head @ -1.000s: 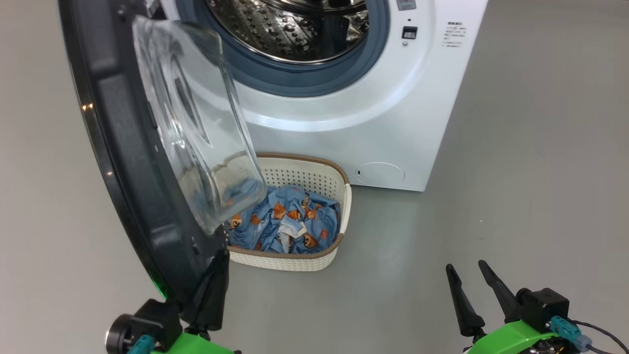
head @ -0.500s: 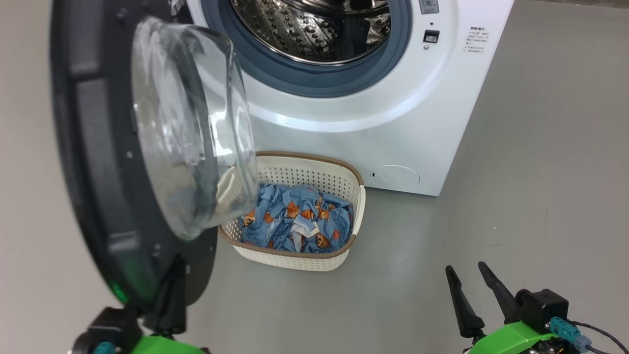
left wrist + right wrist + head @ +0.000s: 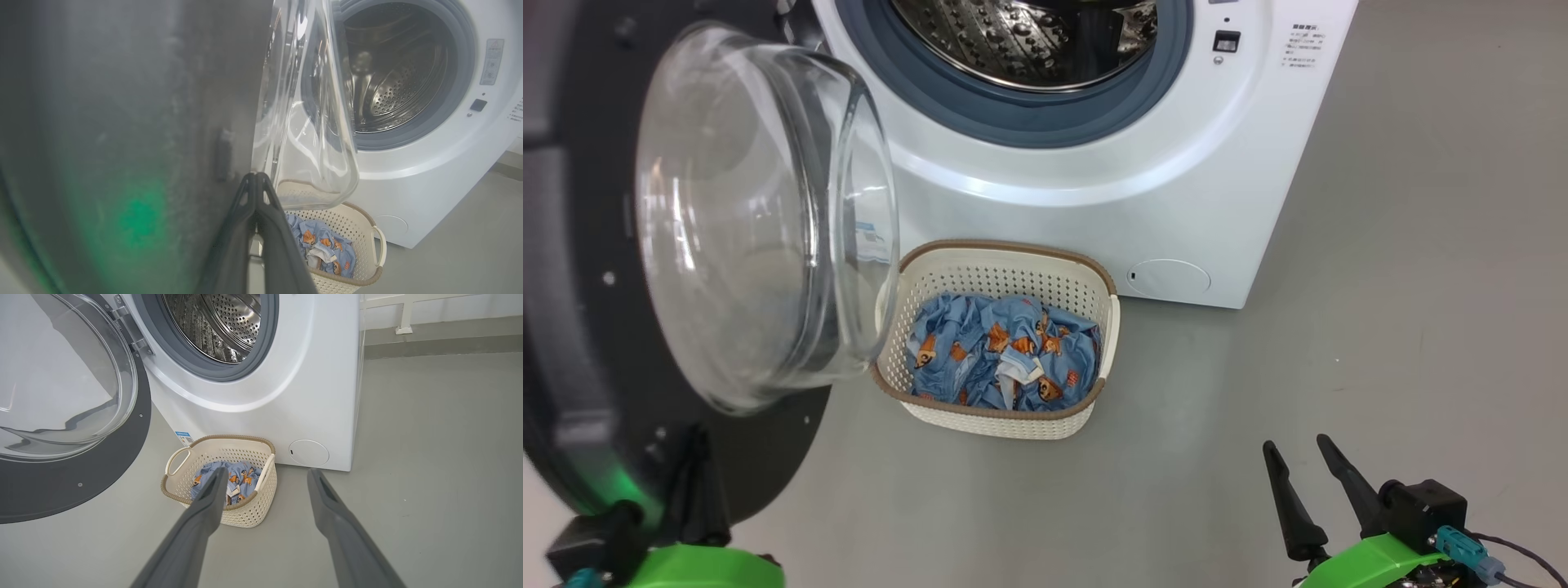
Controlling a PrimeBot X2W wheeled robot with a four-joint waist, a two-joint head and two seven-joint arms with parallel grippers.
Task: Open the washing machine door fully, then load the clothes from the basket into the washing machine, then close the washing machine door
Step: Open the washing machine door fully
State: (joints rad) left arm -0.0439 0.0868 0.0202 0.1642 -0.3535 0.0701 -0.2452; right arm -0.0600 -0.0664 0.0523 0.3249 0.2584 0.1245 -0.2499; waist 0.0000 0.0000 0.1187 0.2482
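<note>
Head view looks down on basket (image 3: 1013,282) and washing machine (image 3: 1094,220); left wrist view sits close against the door (image 3: 122,122); right wrist view, lower, shares both.

readable text: none | washing machine (image 3: 1094,220): small print block (image 3: 1303,45), blue sticker (image 3: 184,438) | both too small to read

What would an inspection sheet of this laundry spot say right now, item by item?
Surface: grey floor, smooth.
Job's things: washing machine door open, swung to the left; washing machine with its drum uncovered; basket on the floor in front of it, holding the clothes.
Clutter: nothing seen.
Grippers: left gripper shut, tips at the door's black rim; right gripper open, holding nothing, apart from the basket.
Cables: dark cable with a teal plug behind the right gripper.
Surroundings: pale wall and a white post beside the machine.
</note>
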